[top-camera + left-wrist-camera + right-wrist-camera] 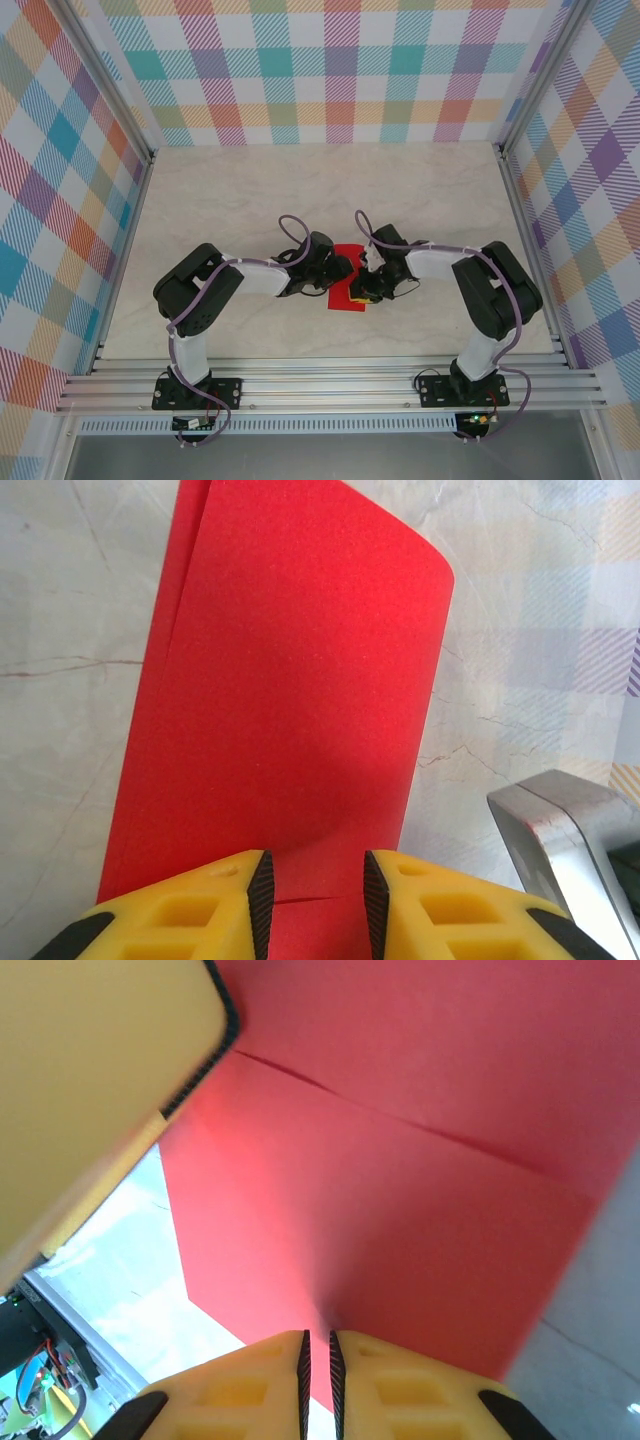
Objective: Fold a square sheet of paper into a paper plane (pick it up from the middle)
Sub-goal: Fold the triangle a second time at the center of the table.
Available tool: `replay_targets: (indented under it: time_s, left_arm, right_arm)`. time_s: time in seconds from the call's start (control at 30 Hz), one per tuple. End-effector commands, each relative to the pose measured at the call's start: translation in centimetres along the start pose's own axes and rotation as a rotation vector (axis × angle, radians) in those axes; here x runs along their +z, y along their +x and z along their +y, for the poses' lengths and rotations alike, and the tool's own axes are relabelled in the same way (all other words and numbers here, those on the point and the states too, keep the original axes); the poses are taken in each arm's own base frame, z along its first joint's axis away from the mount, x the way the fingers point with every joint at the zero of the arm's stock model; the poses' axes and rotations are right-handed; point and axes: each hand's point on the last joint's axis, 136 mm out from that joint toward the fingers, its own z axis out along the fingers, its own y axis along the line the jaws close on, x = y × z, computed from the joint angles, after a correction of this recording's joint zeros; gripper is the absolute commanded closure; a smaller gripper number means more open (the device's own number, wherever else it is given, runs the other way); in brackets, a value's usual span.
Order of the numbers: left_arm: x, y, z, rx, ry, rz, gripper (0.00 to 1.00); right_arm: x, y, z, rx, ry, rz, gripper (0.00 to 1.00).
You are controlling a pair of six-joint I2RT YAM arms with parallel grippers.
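The red sheet of paper (347,256) lies folded at the table's middle, between both grippers. In the left wrist view it is a long doubled strip (290,680) with a rounded far corner. My left gripper (316,890) stands open just over its near end, yellow fingers (200,910) apart, a paper edge running between them. My right gripper (317,1345) is slightly open at an edge of the paper (400,1210), which rises and puckers there. The left gripper's finger (90,1090) looms at that view's upper left. From above, the left gripper (340,272) and right gripper (362,288) almost touch.
The pale marbled tabletop (320,190) is walled by checked panels (330,70) and aluminium posts. A rail (330,385) carries both arm bases at the near edge. A silver part of the right arm (570,830) sits close to the right of my left fingers.
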Motion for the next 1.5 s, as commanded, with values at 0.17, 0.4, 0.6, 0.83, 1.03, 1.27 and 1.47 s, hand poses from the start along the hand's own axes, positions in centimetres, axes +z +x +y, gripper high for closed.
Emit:
replay_targets:
  time_s: [0.17,0.4,0.6,0.83,1.03,1.27,1.47]
  left_arm:
    - [1.2,1.7,5.6,-0.033,-0.165,0.035,0.68]
    - [1.2,1.7,5.5,-0.035,-0.162,0.034,0.68]
    - [1.2,1.7,5.4,-0.033,-0.158,0.037,0.68]
    - [1.1,1.8,5.1,-0.029,-0.148,0.042,0.68]
    - [1.0,1.8,3.9,-0.020,-0.105,0.050,0.68]
    - [-0.2,1.2,0.8,0.008,-0.023,0.038,0.65]
    - [-0.9,0.9,-0.2,0.029,-0.014,0.029,0.64]
  right_arm:
    - [-0.5,3.5,-2.7,0.058,0.068,0.058,0.82]
    - [-0.5,5.3,-3.9,0.080,0.090,0.090,0.82]
    - [-0.5,6.4,-5.0,0.113,0.114,0.096,0.82]
    - [-2.0,6.4,-4.6,0.121,0.087,0.061,0.80]
    - [-3.9,4.5,-3.1,0.094,0.051,-0.021,0.75]
    - [-5.4,0.3,-1.0,0.045,0.034,-0.129,0.57]
    - [-4.4,-1.7,-0.5,0.052,0.009,-0.124,0.54]
